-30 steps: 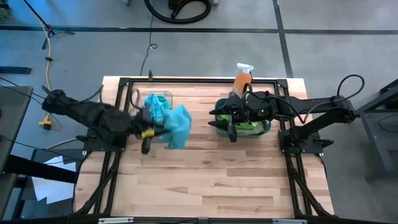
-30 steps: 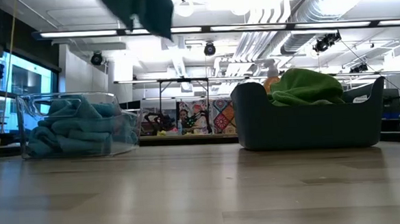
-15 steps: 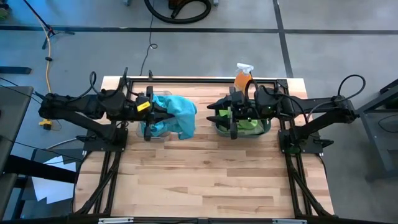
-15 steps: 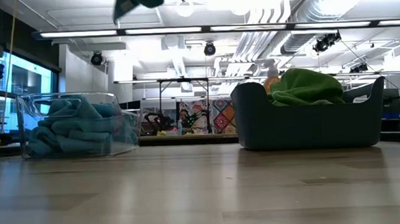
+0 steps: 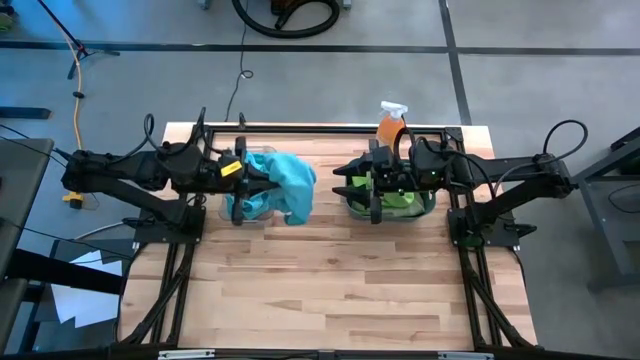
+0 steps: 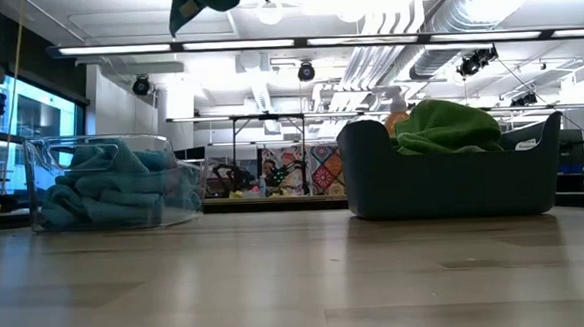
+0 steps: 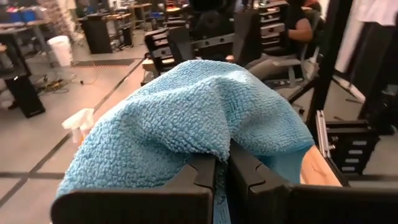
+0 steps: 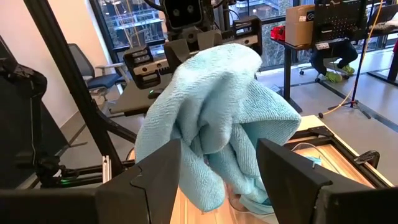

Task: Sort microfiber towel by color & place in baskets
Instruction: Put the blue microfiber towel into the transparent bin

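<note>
**Blue towel held over clear bin; green towels in dark tub**

High view: left gripper (image 5: 262,180) sits above the clear bin (image 5: 250,190) at the table's back left, pinching a blue towel (image 5: 290,186) that drapes off toward the table's middle. Right gripper (image 5: 352,188) hangs over the dark tub (image 5: 390,196), fingers spread wide with nothing between them. Green cloth shows inside the tub. An orange spray bottle (image 5: 390,124) with a white head stands just behind the tub. Table (image 5: 330,280) is pale wood planks.

Low view: clear bin (image 6: 113,181), see-through plastic with straight walls, is piled with folded blue towels (image 6: 103,188). Dark tub (image 6: 453,180), matte with rounded corners, holds a mound of green towels (image 6: 448,127) rising above its rim. A corner of the held towel (image 6: 201,2) hangs at the top edge, well above the bin.

Left wrist view: jaws nearly closed, clamping the blue towel (image 7: 186,124); looped, nubby microfiber bunched over the fingers (image 7: 202,177).

Right wrist view: own fingers (image 8: 158,180) wide apart, empty. Beyond them the blue towel (image 8: 217,118) hangs crumpled from the other arm.
</note>
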`<state>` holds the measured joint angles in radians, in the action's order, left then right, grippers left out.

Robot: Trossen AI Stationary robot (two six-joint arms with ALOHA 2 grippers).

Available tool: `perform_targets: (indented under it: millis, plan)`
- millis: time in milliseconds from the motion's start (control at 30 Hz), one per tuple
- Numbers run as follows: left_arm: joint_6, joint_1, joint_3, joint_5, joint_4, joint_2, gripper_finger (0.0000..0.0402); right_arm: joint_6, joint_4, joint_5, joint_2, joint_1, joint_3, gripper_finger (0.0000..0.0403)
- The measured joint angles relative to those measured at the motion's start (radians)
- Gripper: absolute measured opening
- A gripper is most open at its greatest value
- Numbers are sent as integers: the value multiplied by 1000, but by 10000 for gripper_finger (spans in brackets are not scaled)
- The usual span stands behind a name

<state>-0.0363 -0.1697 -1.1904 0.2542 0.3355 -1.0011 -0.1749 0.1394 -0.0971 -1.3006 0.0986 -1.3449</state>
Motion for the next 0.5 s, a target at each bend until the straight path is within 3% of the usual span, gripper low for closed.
perform_targets:
  millis: [333,500]
  plan:
    - [-31,23,2,-34,122,84,0,0,0,0,0,0,0,209]
    - [-43,49,148,-34,44,205,0,0,0,0,0,0,0,209]
